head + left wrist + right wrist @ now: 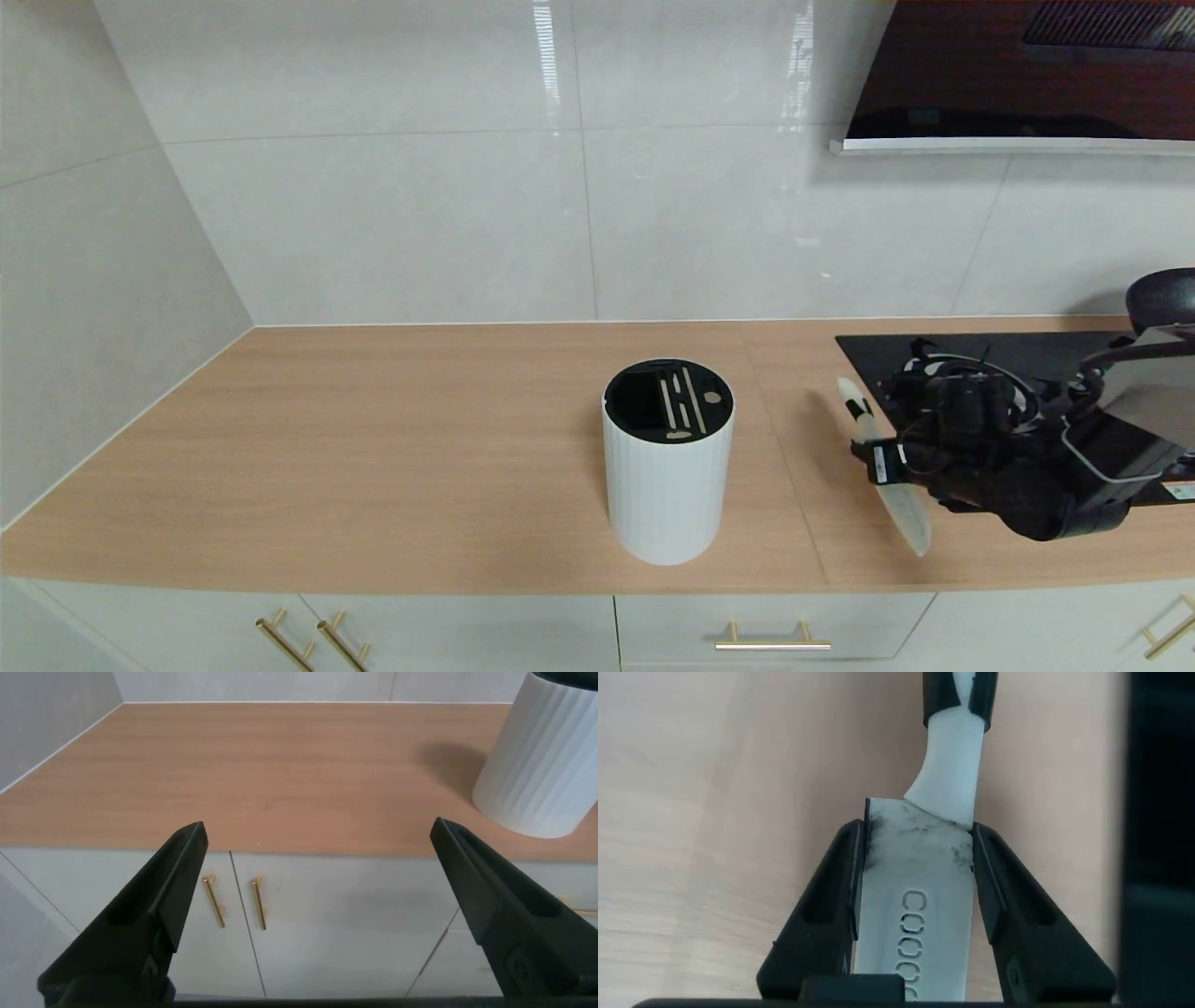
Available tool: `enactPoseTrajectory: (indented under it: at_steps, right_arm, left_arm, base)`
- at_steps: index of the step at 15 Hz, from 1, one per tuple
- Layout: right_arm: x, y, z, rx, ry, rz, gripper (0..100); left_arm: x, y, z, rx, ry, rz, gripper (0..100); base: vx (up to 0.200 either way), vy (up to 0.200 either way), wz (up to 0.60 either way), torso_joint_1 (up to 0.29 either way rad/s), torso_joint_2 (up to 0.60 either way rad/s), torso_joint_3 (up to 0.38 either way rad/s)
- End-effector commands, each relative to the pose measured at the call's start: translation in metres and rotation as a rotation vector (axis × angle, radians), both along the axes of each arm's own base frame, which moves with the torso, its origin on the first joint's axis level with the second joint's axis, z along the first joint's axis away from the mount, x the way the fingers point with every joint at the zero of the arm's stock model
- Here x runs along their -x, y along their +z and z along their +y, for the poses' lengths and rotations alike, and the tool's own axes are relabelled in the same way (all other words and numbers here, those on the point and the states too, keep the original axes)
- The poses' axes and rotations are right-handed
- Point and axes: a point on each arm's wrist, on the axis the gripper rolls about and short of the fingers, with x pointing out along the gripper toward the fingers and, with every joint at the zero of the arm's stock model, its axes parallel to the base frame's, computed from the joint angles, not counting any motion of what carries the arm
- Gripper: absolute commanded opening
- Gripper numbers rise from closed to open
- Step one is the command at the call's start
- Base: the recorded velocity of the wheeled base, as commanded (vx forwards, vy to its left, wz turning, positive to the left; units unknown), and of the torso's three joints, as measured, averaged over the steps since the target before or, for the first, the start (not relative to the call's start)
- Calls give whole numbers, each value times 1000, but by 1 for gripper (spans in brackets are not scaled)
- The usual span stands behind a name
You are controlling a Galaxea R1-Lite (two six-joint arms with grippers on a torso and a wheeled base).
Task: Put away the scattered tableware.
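So the white knife (907,519) is over on the right side of the wooden counter (373,448), right by the left edge of the black cooktop (1027,355) and well to the right of the white ribbed holder (667,476). Its black-and-white handle points toward the wall and the blade tip toward the counter's front edge. The right gripper (882,462) has it pinched at the blade, near the handle. From the right wrist cam both fingers (836,896) sit tight against the flat blade's edges, and there are dark smudges on the blade there. Honestly can't tell if the knife is resting on the wood or just above it. The left gripper (318,840) is spread wide with nothing in it, out past the counter's front edge by the cabinet doors (234,933), holder off to one side
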Motion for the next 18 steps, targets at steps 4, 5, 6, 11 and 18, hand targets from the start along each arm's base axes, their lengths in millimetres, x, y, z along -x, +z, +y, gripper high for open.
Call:
enactPoseTrajectory:
  at_steps: [4,5,6,11,18]
  right_arm:
    - [52,129,1,-41,21,-317,0]
    - [59,146,4,-47,35,-344,0]
    - [63,161,8,-53,51,-366,0]
    - [96,207,50,-103,202,-454,0]
    - [134,203,106,-182,413,-384,0]
  left_arm:
    - [0,0,0,-8,1,2,100]
    - [0,0,0,3,1,1,100]
    - [0,0,0,-7,-1,2,100]
    - [5,89,-3,-5,-219,-49,100]
    - [-175,181,-48,111,-641,315,100]
  base:
    - [0,0,0,0,0,0]
    - [0,0,0,0,0,0]
    - [0,0,0,0,0,0]
    - [0,0,0,0,0,0]
    - [0,0,0,0,0,0]
